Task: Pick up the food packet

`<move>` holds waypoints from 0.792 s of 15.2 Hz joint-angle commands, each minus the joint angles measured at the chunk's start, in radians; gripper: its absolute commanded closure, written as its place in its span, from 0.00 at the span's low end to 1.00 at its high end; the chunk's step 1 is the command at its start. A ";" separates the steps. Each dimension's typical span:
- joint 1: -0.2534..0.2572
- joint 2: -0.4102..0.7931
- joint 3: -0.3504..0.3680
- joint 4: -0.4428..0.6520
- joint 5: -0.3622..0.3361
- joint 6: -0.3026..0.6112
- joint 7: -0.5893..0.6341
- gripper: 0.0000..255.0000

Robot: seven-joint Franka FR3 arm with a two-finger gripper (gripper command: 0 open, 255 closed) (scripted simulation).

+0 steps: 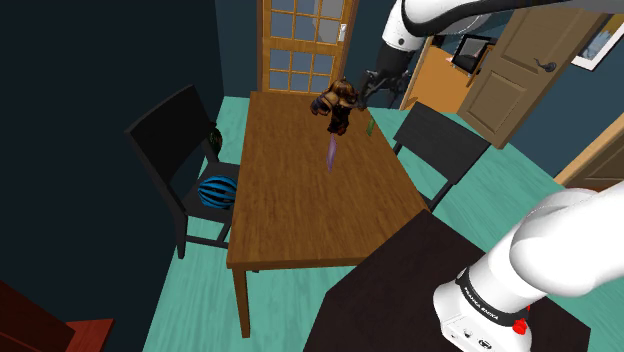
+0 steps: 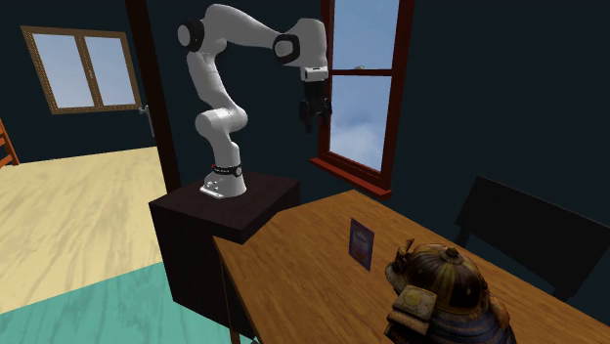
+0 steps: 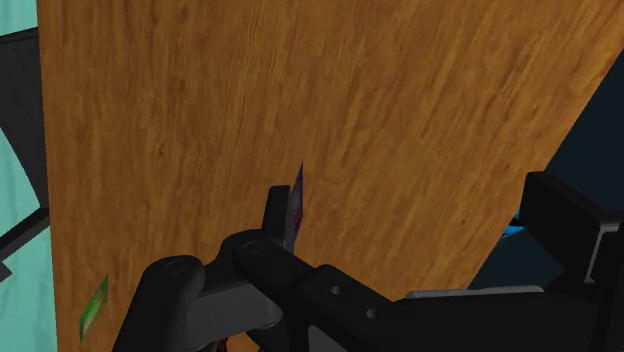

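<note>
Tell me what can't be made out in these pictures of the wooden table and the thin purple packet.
- Thin purple food packet: its print is too small to read in the second exterior view, and the shoulder view shows it edge-on.
- Small green thing at the edge of the wooden table: too small to identify in the shoulder view.
- Dark brown and gold helmet: cut off by the second exterior view's bottom edge.

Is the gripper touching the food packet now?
Apart. The second exterior view shows the gripper high in the air, while the packet stands on the table well below it.
</note>
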 commanded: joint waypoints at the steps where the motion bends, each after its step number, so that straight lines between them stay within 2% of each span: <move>1: -0.010 0.073 -0.007 0.021 0.000 0.048 0.013 0.00; 12: -0.044 0.474 -0.036 0.198 0.019 0.237 0.094 0.00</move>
